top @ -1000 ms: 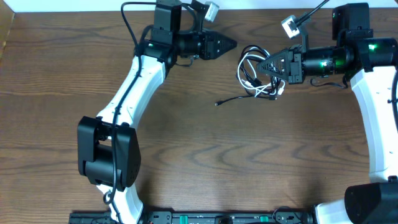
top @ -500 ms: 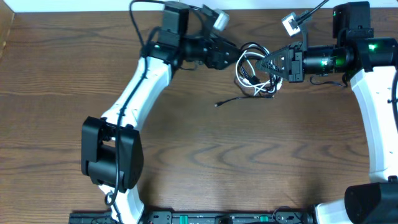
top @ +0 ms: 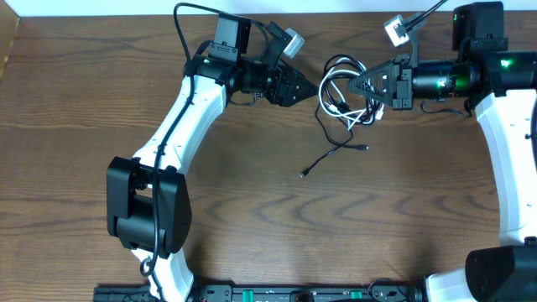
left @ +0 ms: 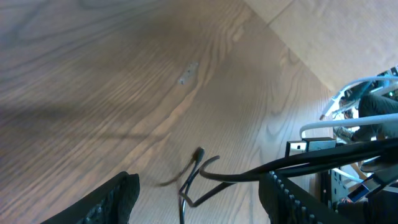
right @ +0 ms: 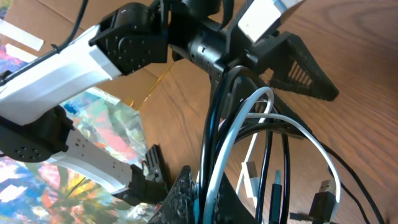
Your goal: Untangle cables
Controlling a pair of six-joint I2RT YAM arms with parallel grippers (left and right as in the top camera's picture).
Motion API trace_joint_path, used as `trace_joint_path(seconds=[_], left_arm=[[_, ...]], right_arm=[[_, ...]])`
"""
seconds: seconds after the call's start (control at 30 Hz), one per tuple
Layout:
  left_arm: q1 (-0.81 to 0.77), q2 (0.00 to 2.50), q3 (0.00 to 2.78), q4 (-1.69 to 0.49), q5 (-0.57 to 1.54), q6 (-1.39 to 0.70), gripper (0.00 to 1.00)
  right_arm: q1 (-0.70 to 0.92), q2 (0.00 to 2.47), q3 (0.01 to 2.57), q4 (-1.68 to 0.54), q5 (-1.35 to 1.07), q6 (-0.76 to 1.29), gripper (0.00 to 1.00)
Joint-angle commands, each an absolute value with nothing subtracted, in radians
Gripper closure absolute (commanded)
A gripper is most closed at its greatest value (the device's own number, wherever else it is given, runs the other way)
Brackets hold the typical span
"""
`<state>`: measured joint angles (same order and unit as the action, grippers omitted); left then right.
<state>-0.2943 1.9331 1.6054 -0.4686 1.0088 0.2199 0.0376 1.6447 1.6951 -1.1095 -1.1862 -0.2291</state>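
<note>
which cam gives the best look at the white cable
Right wrist: the white cable fills the frame, its loops running among black cables down into the right gripper. Overhead shows the white cable only as small loops. Left wrist shows a white curve at the right edge, too unclear to call.

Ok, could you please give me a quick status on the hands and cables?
Left hand open, close beside the cables. Right hand shut on them, all tangled. Two black tails hang below. Nothing in the way.
</note>
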Motion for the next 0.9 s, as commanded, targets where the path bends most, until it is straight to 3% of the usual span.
trace_joint_path(seconds=[0.0,0.47,0.6,0.73,0.87], left_arm=[[-0.308,1.94,1.62,-0.454,1.082,0.277,0.33],[-0.331,1.94,1.62,-0.305,1.353,0.276,0.33],[-0.362,1.941,1.62,-0.239,1.333,0.276,0.33],[-0.409,1.941,1.62,-0.189,1.179,0.262,0.33],[-0.43,1.941,1.62,-0.121,1.058,0.176,0.64]], right_arm=[[0.034,1.625,1.713,-1.099,-1.261,-0.248,0.99],[0.033,1.625,1.713,-1.084,-1.272,-0.248,0.99],[0.033,1.625,1.713,-1.079,-1.318,-0.248,0.99],[0.035,1.625,1.713,-1.079,-1.324,-0.248,0.99],[0.034,1.625,1.713,-1.087,-1.322,-0.248,0.99]])
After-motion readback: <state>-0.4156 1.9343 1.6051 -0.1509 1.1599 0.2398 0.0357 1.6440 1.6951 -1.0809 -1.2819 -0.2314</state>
